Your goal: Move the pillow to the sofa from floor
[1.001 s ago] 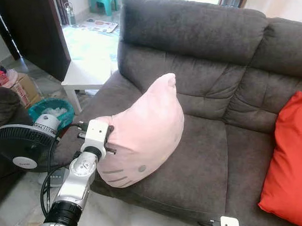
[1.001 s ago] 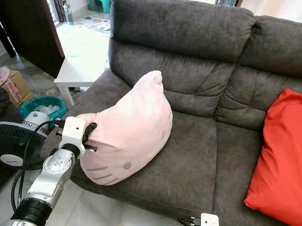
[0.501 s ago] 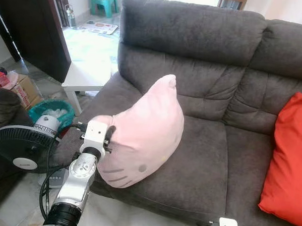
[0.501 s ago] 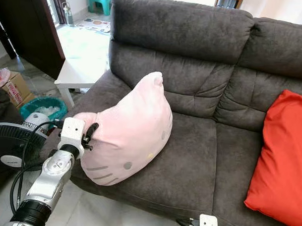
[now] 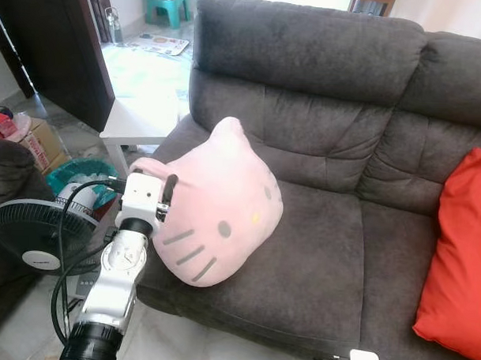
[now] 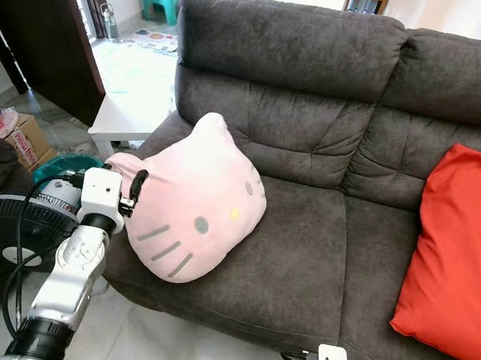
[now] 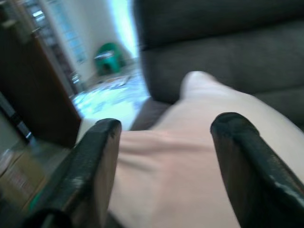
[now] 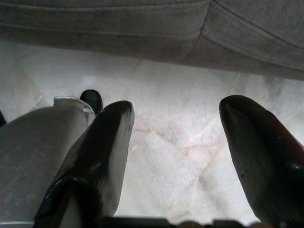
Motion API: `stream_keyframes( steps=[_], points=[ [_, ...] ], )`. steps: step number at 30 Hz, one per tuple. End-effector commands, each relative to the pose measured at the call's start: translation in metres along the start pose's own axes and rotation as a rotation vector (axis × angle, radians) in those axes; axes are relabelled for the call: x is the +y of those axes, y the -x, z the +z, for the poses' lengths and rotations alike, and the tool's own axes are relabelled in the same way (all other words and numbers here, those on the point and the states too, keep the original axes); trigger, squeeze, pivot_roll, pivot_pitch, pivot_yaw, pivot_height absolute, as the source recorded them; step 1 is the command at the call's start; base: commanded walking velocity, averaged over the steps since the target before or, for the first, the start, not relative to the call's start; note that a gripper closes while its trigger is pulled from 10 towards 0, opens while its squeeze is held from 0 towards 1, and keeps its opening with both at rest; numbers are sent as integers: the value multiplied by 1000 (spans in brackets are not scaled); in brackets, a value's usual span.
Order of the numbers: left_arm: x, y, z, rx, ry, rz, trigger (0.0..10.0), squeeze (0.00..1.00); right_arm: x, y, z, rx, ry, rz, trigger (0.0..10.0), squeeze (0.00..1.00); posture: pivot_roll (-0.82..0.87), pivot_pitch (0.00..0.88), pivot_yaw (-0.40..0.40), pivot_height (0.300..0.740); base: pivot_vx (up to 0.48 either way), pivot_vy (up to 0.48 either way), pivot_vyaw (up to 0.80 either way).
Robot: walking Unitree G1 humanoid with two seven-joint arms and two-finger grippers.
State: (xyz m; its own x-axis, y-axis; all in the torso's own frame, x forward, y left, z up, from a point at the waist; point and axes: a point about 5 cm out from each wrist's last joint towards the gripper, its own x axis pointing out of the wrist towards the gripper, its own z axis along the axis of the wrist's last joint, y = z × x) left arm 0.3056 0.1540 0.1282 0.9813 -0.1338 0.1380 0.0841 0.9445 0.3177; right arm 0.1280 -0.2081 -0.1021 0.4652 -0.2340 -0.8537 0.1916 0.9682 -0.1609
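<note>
A pink cat-face pillow lies on the left seat of the dark grey sofa, face up, leaning over the seat's left edge. My left gripper is at the pillow's left edge, beside one pink ear. In the left wrist view its two black fingers stand wide apart, open, with the pillow between and beyond them. My right gripper hangs open over the tiled floor in front of the sofa, with nothing between its fingers.
A red cushion leans at the sofa's right end. Left of the sofa stand a black fan, a teal basket, a white side table and a cardboard box. A dark door is behind.
The pillow has turned so that more of its face shows. My left gripper has risen a little with it. The right arm has stayed put.
</note>
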Motion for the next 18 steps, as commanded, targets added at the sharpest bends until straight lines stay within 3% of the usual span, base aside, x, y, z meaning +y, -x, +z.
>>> stream_keyframes(
  steps=[1, 9, 11, 15, 18],
  points=[
    [-15, 4, 8, -54, -49, -103, 10000, 0, -3, 0, -1, 1, -8, -5, 10000, 0, 123, 64, -61, 740, 0, 0, 0],
    [-20, 19, -15, 43, -67, -139, 10000, 0, -4, 0, -3, 2, -19, -8, 10000, 0, 125, 73, -52, 740, 0, 0, 0],
    [-16, 27, -24, 73, -113, -105, 10000, 0, -4, 1, -3, -1, -31, -10, 10000, 0, 119, 77, -46, 740, 0, 0, 0],
    [4, 39, -27, 101, -124, 76, 10000, 0, -4, 1, -2, -10, -55, -11, 10000, 0, 120, 77, -44, 740, 0, 0, 0],
    [6, 42, -26, 100, -136, 99, 10000, 0, -4, 0, -2, -11, -56, -9, 10000, 0, 125, 78, -44, 740, 0, 0, 0]
  ],
)
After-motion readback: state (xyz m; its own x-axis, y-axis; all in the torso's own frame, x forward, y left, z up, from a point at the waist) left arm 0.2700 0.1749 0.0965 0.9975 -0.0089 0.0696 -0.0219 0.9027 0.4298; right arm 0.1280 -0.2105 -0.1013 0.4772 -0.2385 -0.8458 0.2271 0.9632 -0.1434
